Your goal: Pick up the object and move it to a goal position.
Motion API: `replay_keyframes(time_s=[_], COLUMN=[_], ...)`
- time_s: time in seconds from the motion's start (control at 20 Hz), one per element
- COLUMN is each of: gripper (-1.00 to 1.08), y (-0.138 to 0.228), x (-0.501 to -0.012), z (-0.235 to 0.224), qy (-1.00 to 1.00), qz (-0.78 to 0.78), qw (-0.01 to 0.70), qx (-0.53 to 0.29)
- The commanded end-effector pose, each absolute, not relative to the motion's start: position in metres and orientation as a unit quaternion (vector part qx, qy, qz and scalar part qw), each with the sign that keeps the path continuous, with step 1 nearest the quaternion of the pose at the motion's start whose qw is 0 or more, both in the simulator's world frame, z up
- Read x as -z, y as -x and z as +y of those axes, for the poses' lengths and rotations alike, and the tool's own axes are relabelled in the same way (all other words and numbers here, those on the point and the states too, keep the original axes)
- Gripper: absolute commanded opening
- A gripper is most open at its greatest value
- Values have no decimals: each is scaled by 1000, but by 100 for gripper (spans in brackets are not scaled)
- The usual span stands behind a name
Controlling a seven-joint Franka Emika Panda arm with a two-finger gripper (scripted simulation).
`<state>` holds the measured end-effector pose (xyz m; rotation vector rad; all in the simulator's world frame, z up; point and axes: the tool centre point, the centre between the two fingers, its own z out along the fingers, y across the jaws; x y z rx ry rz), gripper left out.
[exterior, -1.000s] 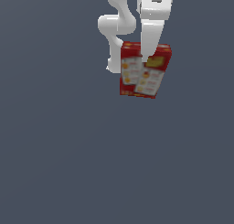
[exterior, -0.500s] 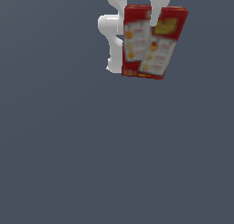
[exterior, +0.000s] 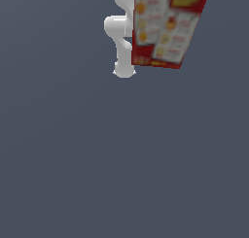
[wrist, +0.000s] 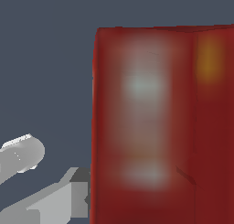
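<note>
One red carton [exterior: 165,28] hangs tilted, well clear of the grey tabletop [exterior: 121,159], with one finger [wrist: 68,198] of the hand pressed against its side; honestly can't tell the grip.

Red carton [exterior: 165,28] with white-and-yellow panels, tilted, high above the floor.

one red carton [exterior: 165,28], one arm [exterior: 121,35].
</note>
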<state>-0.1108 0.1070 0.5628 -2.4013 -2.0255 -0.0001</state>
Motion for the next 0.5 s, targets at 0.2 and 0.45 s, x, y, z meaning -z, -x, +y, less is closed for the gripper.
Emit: replay_keyframes(time_s=[0.2, 0.45], gripper=[-100, -100], y=[111, 110], x=[-581, -584], z=[108, 109], qy=[765, 765], qz=[-645, -645], qw=[0, 0], qx=[0, 0])
